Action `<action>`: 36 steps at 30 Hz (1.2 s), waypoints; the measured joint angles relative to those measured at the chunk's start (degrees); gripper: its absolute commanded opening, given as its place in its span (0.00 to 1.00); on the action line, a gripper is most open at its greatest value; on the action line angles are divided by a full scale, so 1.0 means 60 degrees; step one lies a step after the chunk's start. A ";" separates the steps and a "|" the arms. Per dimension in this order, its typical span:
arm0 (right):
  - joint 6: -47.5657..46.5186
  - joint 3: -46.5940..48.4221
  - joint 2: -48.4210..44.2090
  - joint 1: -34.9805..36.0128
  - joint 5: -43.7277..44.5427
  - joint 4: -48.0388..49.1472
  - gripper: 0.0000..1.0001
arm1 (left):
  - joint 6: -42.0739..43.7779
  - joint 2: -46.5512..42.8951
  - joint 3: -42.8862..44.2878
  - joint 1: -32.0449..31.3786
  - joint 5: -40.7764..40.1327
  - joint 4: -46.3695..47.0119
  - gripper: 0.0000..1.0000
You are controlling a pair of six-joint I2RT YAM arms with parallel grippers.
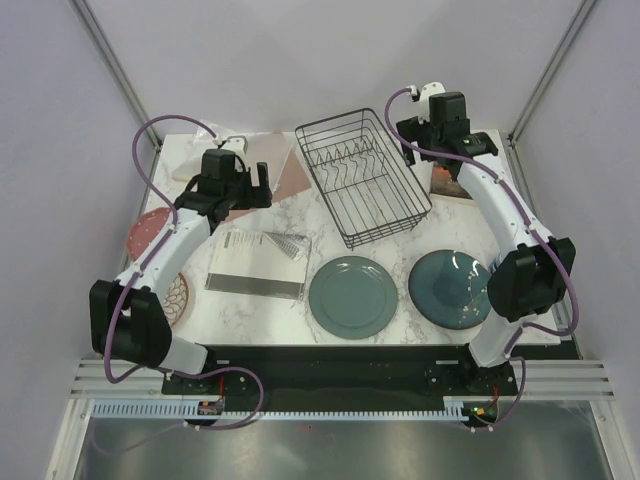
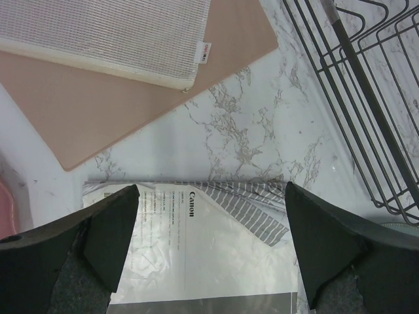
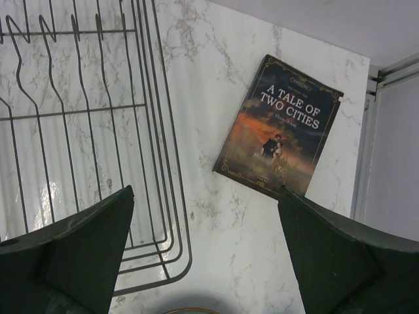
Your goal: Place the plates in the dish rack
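The black wire dish rack (image 1: 360,178) stands at the back middle with nothing in its tines; its wires also show in the left wrist view (image 2: 366,98) and the right wrist view (image 3: 85,118). A teal-green plate (image 1: 352,296) and a dark blue plate (image 1: 452,288) lie flat near the front. At the left, under the left arm, a reddish-pink speckled plate (image 1: 147,232) and a whitish patterned plate (image 1: 179,298) are partly hidden. My left gripper (image 1: 250,198) (image 2: 211,190) hangs open over a printed sheet. My right gripper (image 1: 437,140) (image 3: 204,191) hangs open over bare table between rack and book.
A grey printed plastic sheet (image 1: 258,265) (image 2: 209,255) lies left of the teal plate. A pinkish-brown square sheet (image 1: 287,165) (image 2: 98,111) with a white mesh pouch (image 2: 111,33) on it lies at the back left. A book (image 1: 447,182) (image 3: 278,127) lies right of the rack. Walls enclose the table.
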 measured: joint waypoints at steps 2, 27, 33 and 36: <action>-0.0076 0.0102 0.0029 0.0000 0.0076 0.0149 0.98 | 0.0000 0.0000 0.0000 -0.0007 0.0011 0.0000 1.00; -0.1559 0.3628 0.3949 -0.0299 -0.2965 0.0007 0.58 | -0.0062 -0.0608 -0.0812 -0.0204 -0.0641 -0.0270 1.00; -0.1574 0.4127 0.4743 -0.0528 -0.2936 -0.0393 0.54 | -0.0066 -0.0586 -0.0816 -0.0208 -0.0419 -0.0237 1.00; -0.1577 0.4175 0.5060 -0.0630 -0.2940 -0.0634 0.53 | -0.0062 -0.0546 -0.0812 -0.0204 -0.0390 -0.0229 1.00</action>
